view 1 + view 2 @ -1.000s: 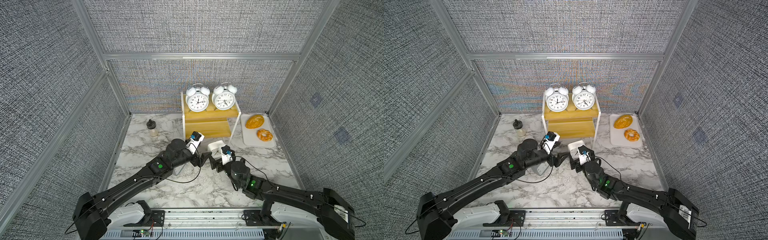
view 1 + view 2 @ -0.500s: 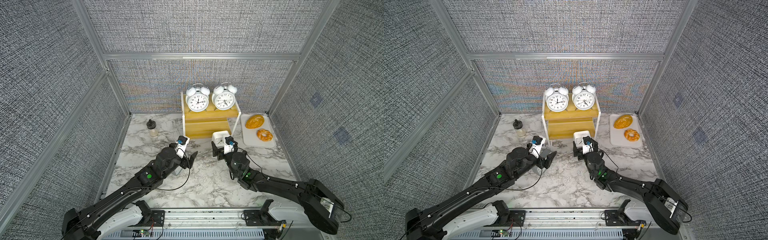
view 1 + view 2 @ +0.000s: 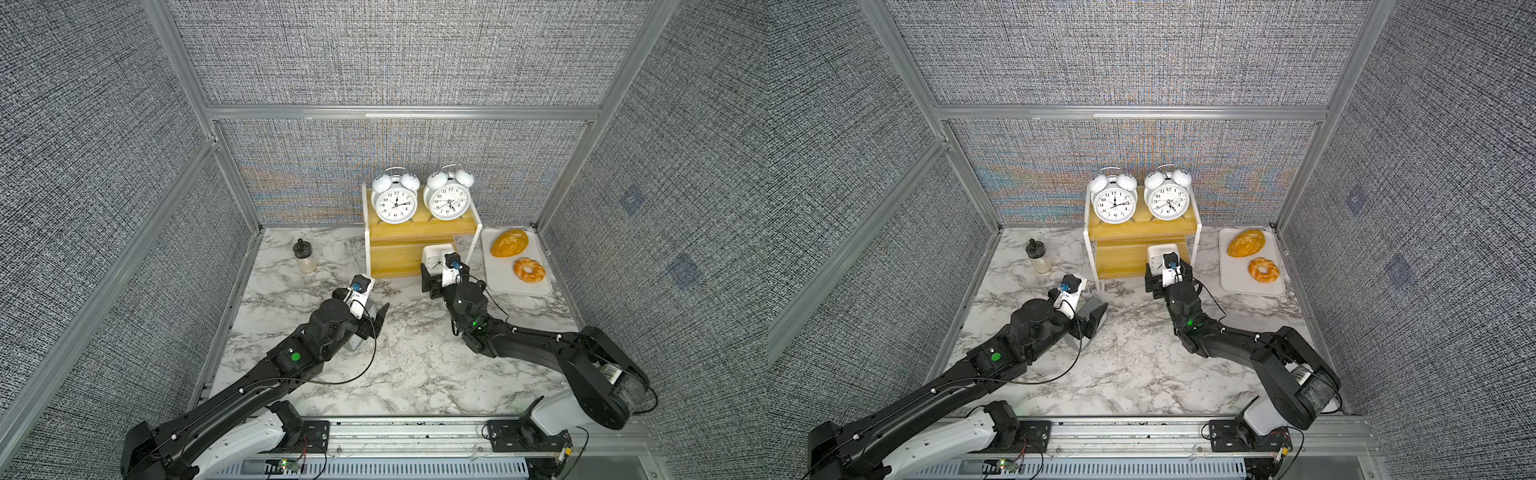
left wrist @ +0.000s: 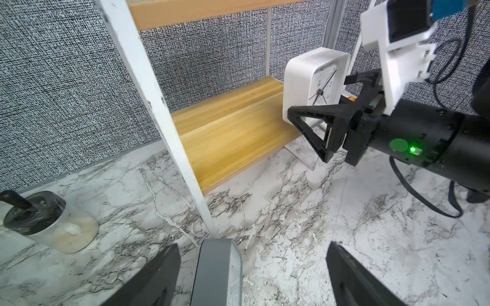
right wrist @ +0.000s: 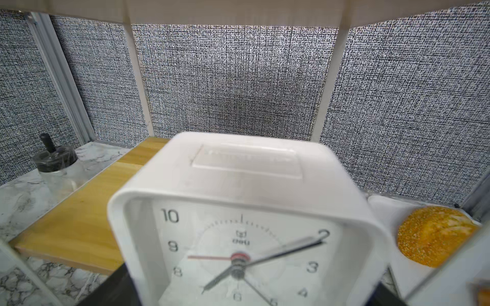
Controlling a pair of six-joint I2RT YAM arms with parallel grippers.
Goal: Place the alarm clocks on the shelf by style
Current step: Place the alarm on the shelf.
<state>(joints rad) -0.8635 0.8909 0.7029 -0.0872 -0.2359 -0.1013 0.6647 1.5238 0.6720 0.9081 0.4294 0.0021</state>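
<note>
Change noted: a second ago both grippers crowded mid-table around the small white clock (image 3: pixel 433 254); now they stand apart.

- Right gripper (image 4: pixel 318 94) has carried that clock to the shelf (image 3: pixel 409 230), at the right end of the lower board (image 4: pixel 233 127). Its jaws clamp the clock's two sides, dial toward the robot. Whether the base already sits on the board or hangs just above it cannot be told, as the wrist view is too close.
- Left gripper (image 4: pixel 253 249) has backed off to its own side. Its jaws are spread wide and are well above the grey clock (image 4: pixel 216 273), which sits on the table (image 3: pixel 415 353). Both fingers are well clear of it; there is no grip.
- Twin-bell clocks (image 3: pixel 395 202) (image 3: pixel 448 201) stand upright, side by side on the top board.

Reading: the round pair is done and the square clock is nearly placed. The grey one is probably next, for the free left stretch of the lower board.
</note>
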